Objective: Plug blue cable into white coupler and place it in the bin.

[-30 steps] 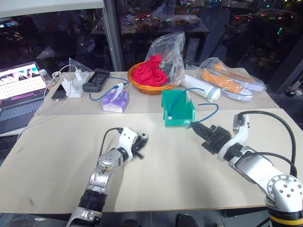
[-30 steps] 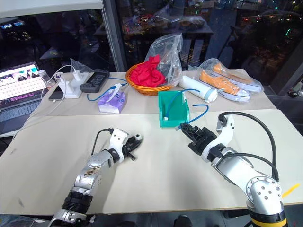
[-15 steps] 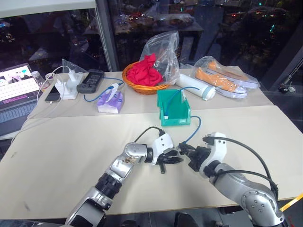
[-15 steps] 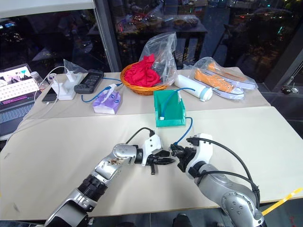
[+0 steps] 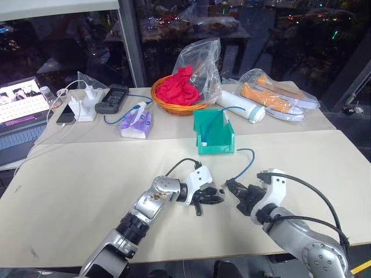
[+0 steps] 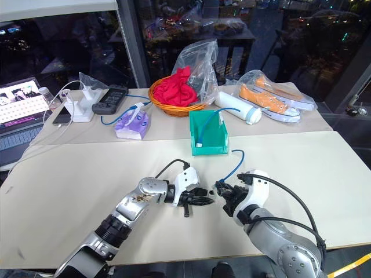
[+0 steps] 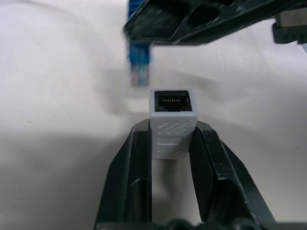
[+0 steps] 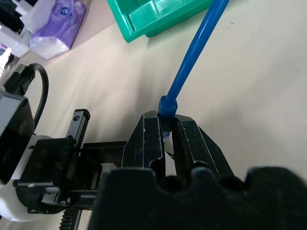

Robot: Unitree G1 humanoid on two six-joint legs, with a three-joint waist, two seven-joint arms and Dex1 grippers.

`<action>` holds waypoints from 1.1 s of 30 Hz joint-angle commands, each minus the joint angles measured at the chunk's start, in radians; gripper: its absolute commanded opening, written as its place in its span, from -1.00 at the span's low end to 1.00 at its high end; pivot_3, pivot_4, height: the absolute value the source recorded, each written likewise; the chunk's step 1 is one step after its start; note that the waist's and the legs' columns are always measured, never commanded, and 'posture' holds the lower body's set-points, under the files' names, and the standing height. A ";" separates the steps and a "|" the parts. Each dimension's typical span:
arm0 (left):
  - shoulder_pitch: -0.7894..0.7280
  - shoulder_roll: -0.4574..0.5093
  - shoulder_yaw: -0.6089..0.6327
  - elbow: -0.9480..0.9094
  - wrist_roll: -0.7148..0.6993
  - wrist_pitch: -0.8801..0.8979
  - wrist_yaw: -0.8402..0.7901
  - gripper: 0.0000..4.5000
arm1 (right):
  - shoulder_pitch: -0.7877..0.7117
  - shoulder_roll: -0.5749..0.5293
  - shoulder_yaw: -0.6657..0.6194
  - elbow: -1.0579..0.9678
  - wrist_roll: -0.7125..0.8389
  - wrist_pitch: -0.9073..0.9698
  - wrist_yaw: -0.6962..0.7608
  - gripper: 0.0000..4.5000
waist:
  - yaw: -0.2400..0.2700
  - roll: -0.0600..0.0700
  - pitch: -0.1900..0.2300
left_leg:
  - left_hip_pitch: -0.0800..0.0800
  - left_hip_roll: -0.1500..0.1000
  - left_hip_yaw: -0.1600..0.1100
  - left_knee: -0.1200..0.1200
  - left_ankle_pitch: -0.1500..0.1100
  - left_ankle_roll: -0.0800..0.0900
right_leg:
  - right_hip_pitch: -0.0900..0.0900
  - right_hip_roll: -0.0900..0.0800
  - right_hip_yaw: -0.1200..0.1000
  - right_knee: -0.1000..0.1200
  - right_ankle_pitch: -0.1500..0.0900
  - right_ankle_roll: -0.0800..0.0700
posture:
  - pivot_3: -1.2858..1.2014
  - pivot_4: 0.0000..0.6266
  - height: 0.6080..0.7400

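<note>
left wrist view: left claw (image 7: 171, 143) grasping white coupler (image 7: 172, 122), facing right claw (image 6: 223, 194) pinching blue cable (image 8: 194, 52).

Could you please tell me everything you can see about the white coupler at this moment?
The white coupler is a small white plastic block with a diagonally ribbed body. Its dark square socket, showing a row of metal contacts, is empty and faces away from the wrist. The left end effector clamps it by two opposite sides, one black finger on each, above the pale table. The blue cable plug hangs just off its front corner, not inserted, held by the right end effector.
</note>
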 commanded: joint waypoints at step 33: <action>0.017 0.021 0.006 -0.053 -0.002 0.034 0.014 -0.72 | 0.049 0.009 0.027 -0.027 0.036 0.017 -0.030 -1.00 | -0.001 0.000 0.000 | 0.001 0.000 0.000 0.000 0.000 0.000 | 0.000 0.000 0.000 -0.003 -0.001 0.000 | 0.03 -0.52 1.00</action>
